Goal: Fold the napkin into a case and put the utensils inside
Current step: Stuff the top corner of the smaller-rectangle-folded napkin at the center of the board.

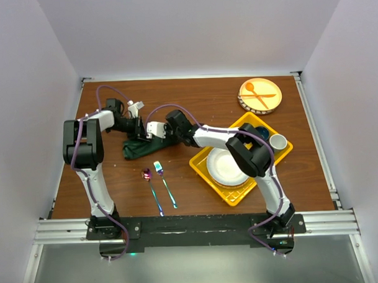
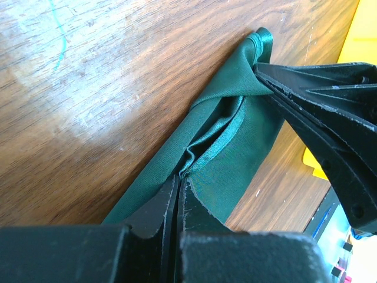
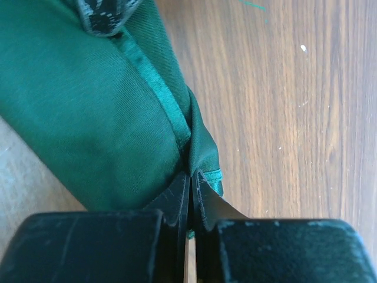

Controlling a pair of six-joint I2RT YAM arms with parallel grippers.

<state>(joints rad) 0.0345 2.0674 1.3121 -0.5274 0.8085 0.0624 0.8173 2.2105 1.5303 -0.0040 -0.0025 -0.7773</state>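
**Napkin pinched by both grippers, left of the yellow tray**

Utensils: the iridescent spoon point(image 1: 152, 191) and fork point(image 1: 166, 187) lie side by side on the wooden table point(image 1: 206, 97). They sit left of the yellow tray point(image 1: 206, 176), level with its near corner. Their heads point away from the arm bases and their handles toward them. Neither one touches the tray or the cloth.

Yellow tray: it sits at an angle on the table. It holds a white plate point(image 1: 222, 168) in its near part, with a white cup point(image 1: 276, 141) and a dark bowl point(image 1: 261, 132) at its far side. The right arm reaches across it.

Napkin point(image 1: 134, 149): dark green, folded into a long, narrow, flat strip. It lies left of the tray, farther from the bases than the utensils and apart from the tray's rim.

Left gripper point(image 1: 139, 133): in the left wrist view its fingertips point(image 2: 178, 186) are pressed together on a fold of the napkin point(image 2: 230, 159), and the hem runs into them.

Right gripper point(image 1: 153, 136): it sits just beside the left one, on the tray side. In the right wrist view its tips point(image 3: 191, 180) are clamped on the cloth point(image 3: 88, 106) at a hemmed corner, and a sliver of green shows between the pads.

Far end: beyond the tray's far corner, a round plate point(image 1: 260, 95) carries an orange spoon and fork laid crossed.
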